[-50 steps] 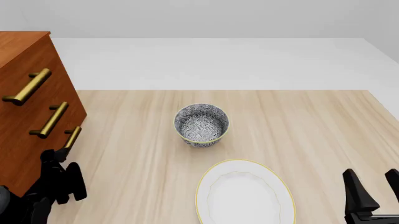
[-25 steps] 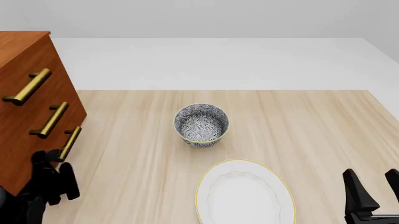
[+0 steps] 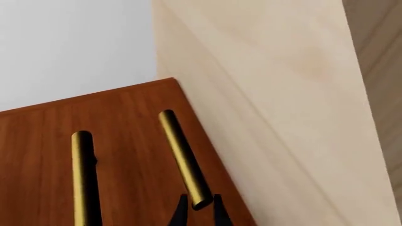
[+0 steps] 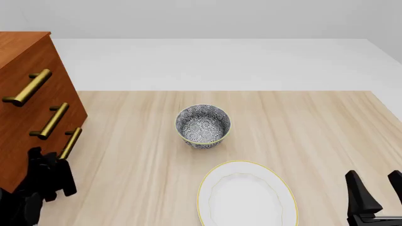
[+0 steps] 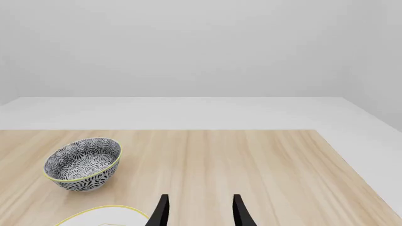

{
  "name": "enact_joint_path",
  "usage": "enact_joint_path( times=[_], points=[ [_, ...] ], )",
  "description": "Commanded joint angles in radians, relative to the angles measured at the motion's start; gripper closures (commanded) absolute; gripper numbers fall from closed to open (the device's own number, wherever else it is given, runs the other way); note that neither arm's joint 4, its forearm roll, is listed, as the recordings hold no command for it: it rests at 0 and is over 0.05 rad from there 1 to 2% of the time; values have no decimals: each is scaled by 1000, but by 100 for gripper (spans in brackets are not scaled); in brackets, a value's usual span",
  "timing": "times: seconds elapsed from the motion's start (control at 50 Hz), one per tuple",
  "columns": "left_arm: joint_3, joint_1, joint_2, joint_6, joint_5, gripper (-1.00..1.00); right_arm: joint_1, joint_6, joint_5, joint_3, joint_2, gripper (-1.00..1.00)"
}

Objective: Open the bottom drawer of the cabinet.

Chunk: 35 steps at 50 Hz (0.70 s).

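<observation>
The reddish-brown cabinet stands at the table's left edge, its bottom drawer shut.

The cabinet runs off the left edge; the left gripper hides the bottom drawer's handle end. The plate is cut off at the near edge.

We see the cabinet at the table's far left edge. The bowl sits mid-table, right of the cabinet. The plate lies nearer, just right of the bowl, apart from it.
</observation>
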Motion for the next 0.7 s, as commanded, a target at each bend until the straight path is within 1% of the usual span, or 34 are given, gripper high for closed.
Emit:
enact_joint_path(
  times=[0.02, 0.22, 0.38, 0.52, 0.56, 0.66, 0.7],
  points=[
    [-25, 17, -6, -3, 16, 100, 0, 0, 0, 0, 0, -100],
    [-34, 2, -10, -3, 17, 100, 0, 0, 0, 0, 0, -100],
    [-32, -41, -23, -9, 27, 100, 0, 0, 0, 0, 0, -100],
    [-15, -70, -14, -8, 7, 100, 0, 0, 0, 0, 0, -100],
    [-10, -93, -12, -12, 5, 100, 0, 0, 0, 0, 0, -100],
    [3, -113, 32, 0, -43, 100, 0, 0, 0, 0, 0, -100],
    [3, -126, 25, -8, -36, 100, 0, 0, 0, 0, 0, -100]
  ],
)
